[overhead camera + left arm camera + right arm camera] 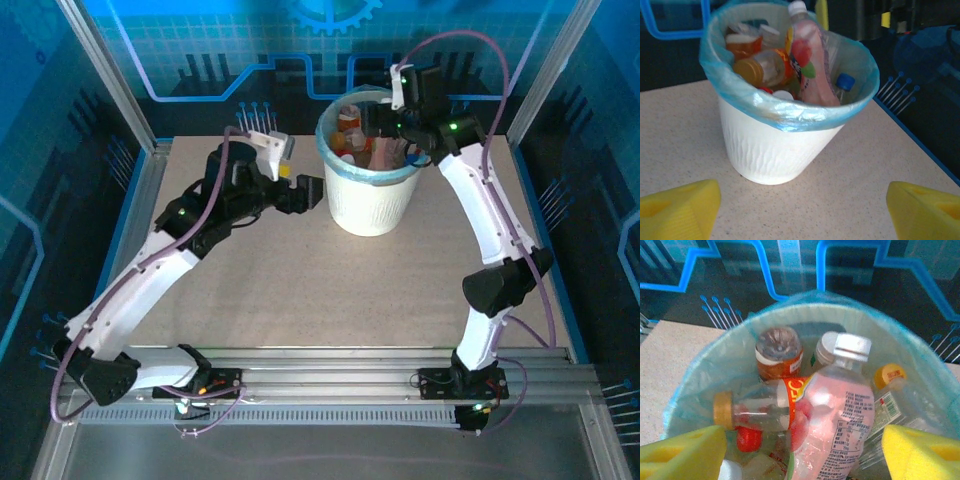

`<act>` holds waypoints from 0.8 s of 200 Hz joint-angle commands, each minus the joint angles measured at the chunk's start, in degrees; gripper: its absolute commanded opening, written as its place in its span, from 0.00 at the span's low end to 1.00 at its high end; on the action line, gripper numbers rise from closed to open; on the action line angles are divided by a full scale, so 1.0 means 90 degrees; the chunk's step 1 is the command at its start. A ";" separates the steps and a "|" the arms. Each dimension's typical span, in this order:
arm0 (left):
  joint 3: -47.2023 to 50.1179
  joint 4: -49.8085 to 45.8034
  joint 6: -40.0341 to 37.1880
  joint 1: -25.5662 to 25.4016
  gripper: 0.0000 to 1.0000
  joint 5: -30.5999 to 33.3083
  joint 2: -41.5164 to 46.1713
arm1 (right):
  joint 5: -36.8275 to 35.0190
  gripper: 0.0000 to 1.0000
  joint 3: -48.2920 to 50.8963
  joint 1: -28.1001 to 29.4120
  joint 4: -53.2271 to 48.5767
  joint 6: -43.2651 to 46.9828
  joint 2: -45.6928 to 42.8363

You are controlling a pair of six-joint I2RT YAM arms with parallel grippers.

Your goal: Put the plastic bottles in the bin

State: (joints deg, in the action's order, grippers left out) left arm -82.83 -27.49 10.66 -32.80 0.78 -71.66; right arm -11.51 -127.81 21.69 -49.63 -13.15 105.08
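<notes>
The left arm's base (190, 380) and the right arm's base (470, 385) are sitting on the metal rail (330, 365) along the table's (330, 290) 6 o'clock edge. Beyond them the speckled tabletop is lying bare up to the bin (370, 205), which is standing upright toward 12 o'clock.

The left gripper (305, 193) is hovering just beside the bin's wall at its 9 o'clock side. In the left wrist view the left gripper (800, 210) is showing its yellow pads (677, 210) spread wide, with nothing between them, and the bin (770, 145) is standing ahead of them on the table.

The right gripper (385, 125) is hanging over the bin's rim at about 1 o'clock. From its wrist, the right gripper (805, 460) is holding its pads (920, 455) spread apart, gripping nothing.

The bottles are all lying inside the bin (705, 370). A pink bottle (835, 425) with a white cap is leaning on top of the pile, and its neck is poking above the rim. A clear bottle with an orange cap (755, 410) is lying at its 9 o'clock. An orange-labelled bottle (779, 357) is resting at 11 o'clock. A blue-capped bottle (845, 82) is sitting against the liner.
</notes>
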 commanded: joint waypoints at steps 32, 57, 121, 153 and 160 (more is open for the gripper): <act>0.1275 0.0845 -0.0440 0.0280 0.92 0.1304 0.1164 | -0.0225 0.81 0.1402 0.0067 0.0123 -0.0247 -0.1537; 0.2344 0.1433 -0.0451 0.0582 0.93 0.1863 0.1773 | -0.0589 0.81 0.3120 0.0075 0.0758 -0.0383 -0.3008; 0.5104 0.2906 -0.0264 0.1612 0.99 0.2587 0.2976 | -0.2361 0.79 0.7834 -0.0180 0.2066 -0.0292 -0.5999; 0.6157 0.3844 -0.0128 0.1770 0.99 0.3079 0.2532 | -0.2539 0.80 0.9565 -0.0753 0.2937 -0.0509 -0.6265; 0.6341 0.4085 -0.0105 0.1776 0.99 0.3226 0.2389 | -0.2549 0.80 0.9942 -0.0884 0.3303 -0.0624 -0.6261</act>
State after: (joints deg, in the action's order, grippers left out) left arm -30.59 -0.84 7.77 -17.30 24.34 -47.20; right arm -30.30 -46.92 17.26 -30.09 -16.23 49.17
